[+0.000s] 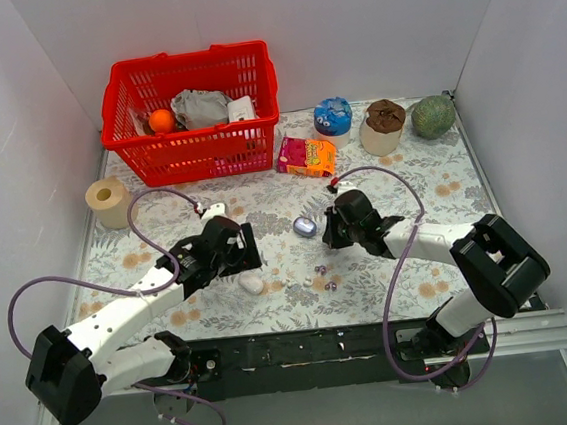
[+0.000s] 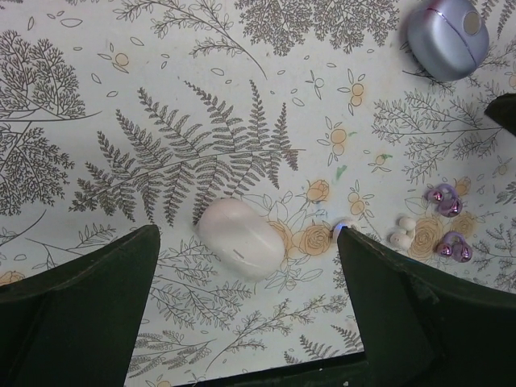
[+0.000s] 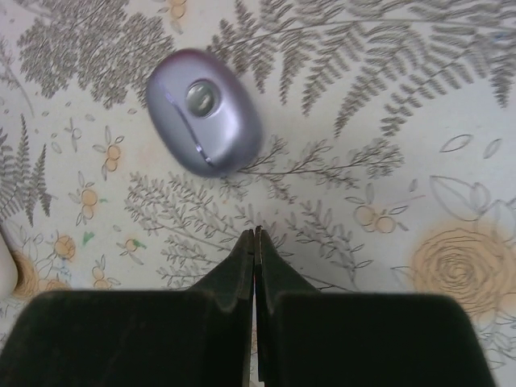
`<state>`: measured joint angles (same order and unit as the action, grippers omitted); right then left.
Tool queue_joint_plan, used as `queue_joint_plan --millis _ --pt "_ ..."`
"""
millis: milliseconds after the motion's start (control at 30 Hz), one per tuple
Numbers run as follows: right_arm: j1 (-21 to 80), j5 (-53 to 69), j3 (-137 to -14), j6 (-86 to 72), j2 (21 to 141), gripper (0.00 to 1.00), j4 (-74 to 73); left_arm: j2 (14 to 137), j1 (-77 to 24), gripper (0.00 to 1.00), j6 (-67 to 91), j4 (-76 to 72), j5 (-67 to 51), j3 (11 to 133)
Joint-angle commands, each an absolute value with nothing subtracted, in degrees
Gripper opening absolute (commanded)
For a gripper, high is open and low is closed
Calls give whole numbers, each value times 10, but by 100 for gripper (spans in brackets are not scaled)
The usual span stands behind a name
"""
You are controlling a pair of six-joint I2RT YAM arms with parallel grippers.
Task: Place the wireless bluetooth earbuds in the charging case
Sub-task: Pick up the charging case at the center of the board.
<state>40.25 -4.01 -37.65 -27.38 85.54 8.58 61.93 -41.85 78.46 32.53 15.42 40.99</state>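
Top: closed case (image 1: 305, 226) lies just beside right gripper (image 1: 329, 234); both earbuds (image 1: 320, 268) lie loose near it. Left wrist: left gripper (image 2: 248, 234) spread wide, flanking white capsule (image 2: 240, 238). Right wrist: fingers pressed together, empty; case ahead.

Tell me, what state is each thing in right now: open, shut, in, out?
charging case: lid shut, lying flat.
earbuds: both lying loose, outside the case.
white capsule: shut, lying flat.
left jaws: wide open, empty.
right jaws: shut, empty.
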Motion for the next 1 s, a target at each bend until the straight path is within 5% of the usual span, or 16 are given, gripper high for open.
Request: queue_joint_plan --millis 0,267,500,733,967 --pt "354 -33 -391 -281 856 1 117 587 -419 93 807 331 151 403" --pt "336 -10 -439 -270 904 1 107 587 -419 93 802 349 153 409" --pt "337 15 -409 -269 822 1 72 680 -440 96 792 395 67 444" --pt "352 44 -359 -259 691 24 9 715 -470 98 836 437 108 446" --pt "372 66 -330 -259 599 28 -40 735 -471 98 837 431 119 443"
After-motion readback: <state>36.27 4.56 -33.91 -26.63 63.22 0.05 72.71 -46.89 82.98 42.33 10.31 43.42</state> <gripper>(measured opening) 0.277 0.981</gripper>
